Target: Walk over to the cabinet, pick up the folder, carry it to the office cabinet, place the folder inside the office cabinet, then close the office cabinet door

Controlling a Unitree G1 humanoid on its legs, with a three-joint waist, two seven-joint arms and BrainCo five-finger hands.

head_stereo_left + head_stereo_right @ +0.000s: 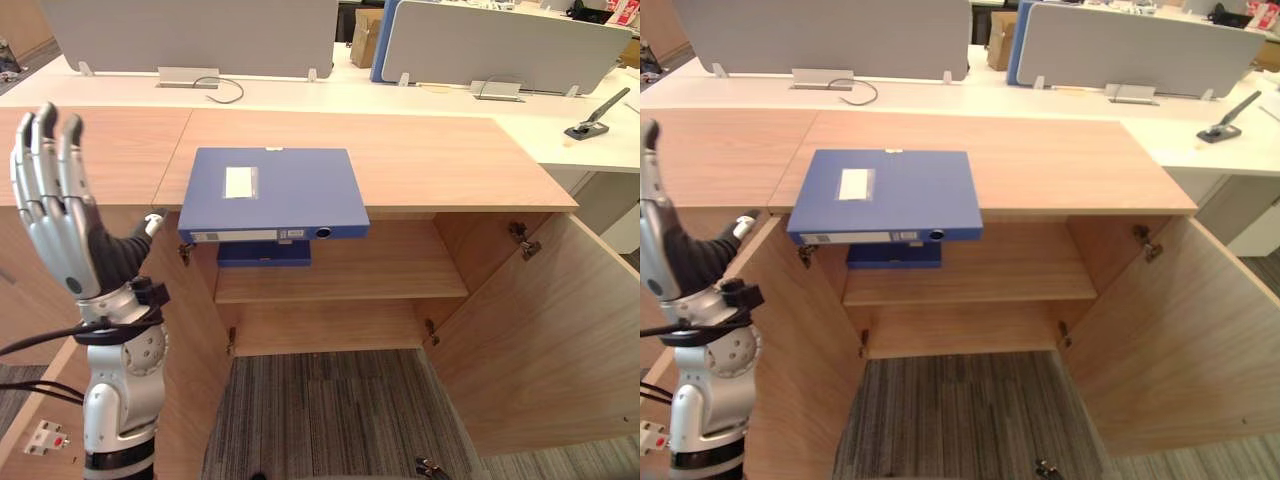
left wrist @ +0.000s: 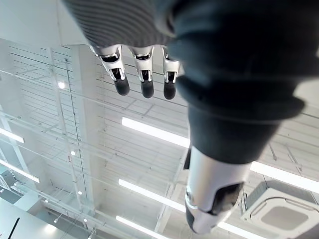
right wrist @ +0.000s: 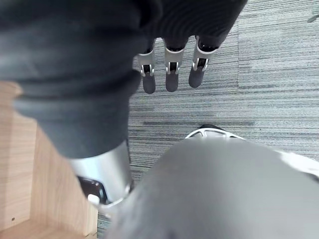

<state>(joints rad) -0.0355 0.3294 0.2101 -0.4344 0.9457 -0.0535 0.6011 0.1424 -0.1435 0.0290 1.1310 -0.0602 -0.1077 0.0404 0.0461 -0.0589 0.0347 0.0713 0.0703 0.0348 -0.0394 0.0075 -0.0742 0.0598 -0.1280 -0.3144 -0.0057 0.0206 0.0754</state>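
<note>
- The folder, a blue box file, lies flat on the cabinet top towards its left part; its spine faces the robot and juts a little past the front edge, over the open compartment
- Neither hand has it: the left robot hand is raised beside the cabinet's left door with fingers straight and spread, holding nothing; the right robot hand hangs over the carpet with fingers straight, also holding nothing
- Judged by its look the folder is stiff board with a smooth cover, so it should keep its shape when lifted but may slide under straight fingers
- The overhanging spine looks the best place to take it, thumb beneath and fingers on top, or one hand at each short side; the round hole in the spine is too small to serve
- Its weight is a guess: whether it is full or hollow cannot be seen
- The right door stands wide open and the shelf has bare room to the right
- A second blue thing sits on the shelf, half hidden beneath the overhang; what it is I cannot tell
- The cabinet's lower compartment is partly cut off from sight, and the print on the folder's label is too small to read
</note>
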